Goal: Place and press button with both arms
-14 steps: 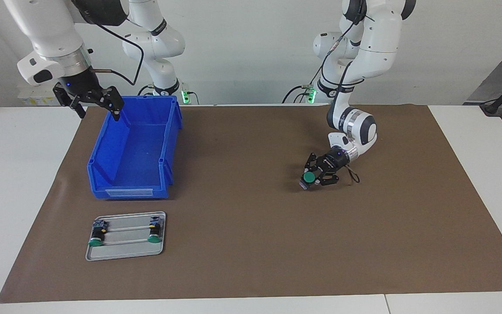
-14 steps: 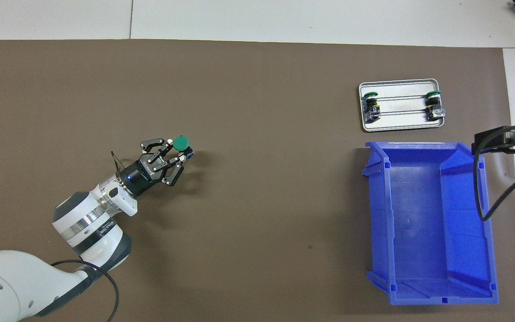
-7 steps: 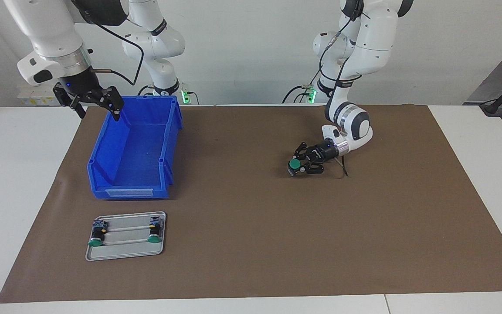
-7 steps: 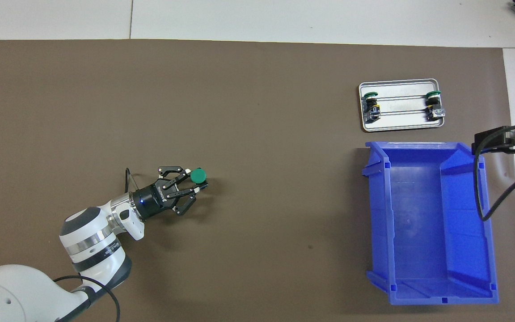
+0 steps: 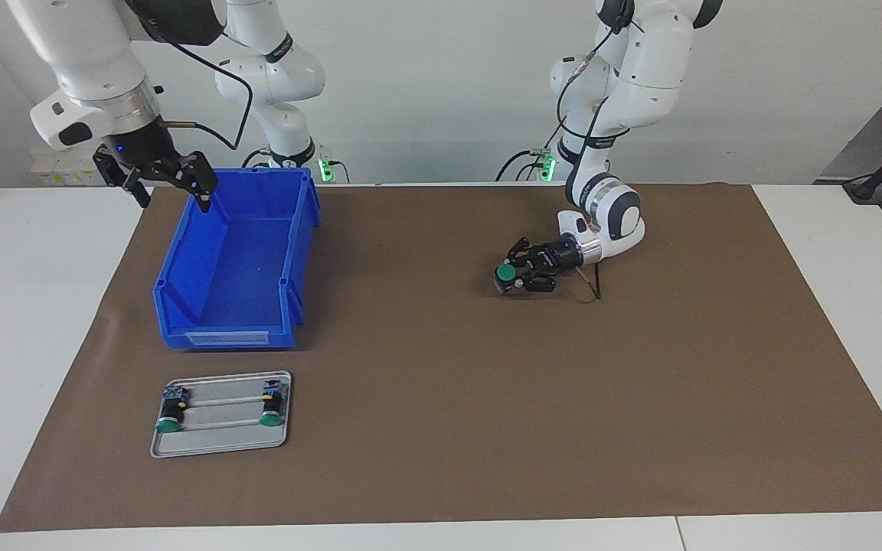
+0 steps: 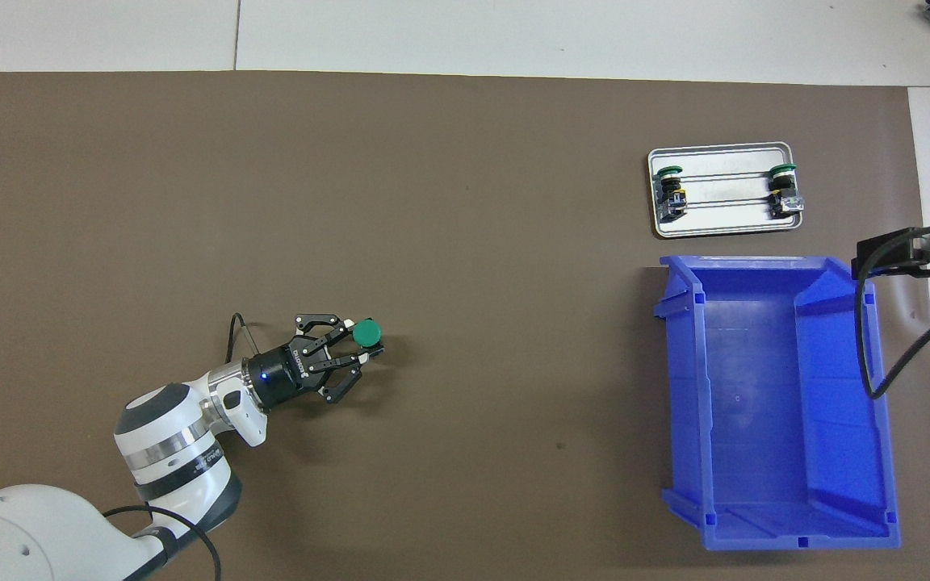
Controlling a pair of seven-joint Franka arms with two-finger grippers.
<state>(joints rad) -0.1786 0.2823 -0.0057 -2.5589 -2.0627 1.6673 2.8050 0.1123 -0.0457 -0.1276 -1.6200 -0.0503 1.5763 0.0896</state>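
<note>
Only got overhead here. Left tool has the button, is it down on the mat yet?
Observer: The facing view shows the left tool low, with the button right at the mat. I cannot tell if it touches.
Operator: Cap pointing where?
Observer: The green cap is tipped up and toward the camera, and the body slopes down to the mat.
Operator: Right tool? I only see an edge of it.
Observer: The right tool is open and empty.
Operator: Inside the bin?
Observer: No. It hangs raised over the wall of the blue bin at the right arm's end of the table, waiting.
</note>
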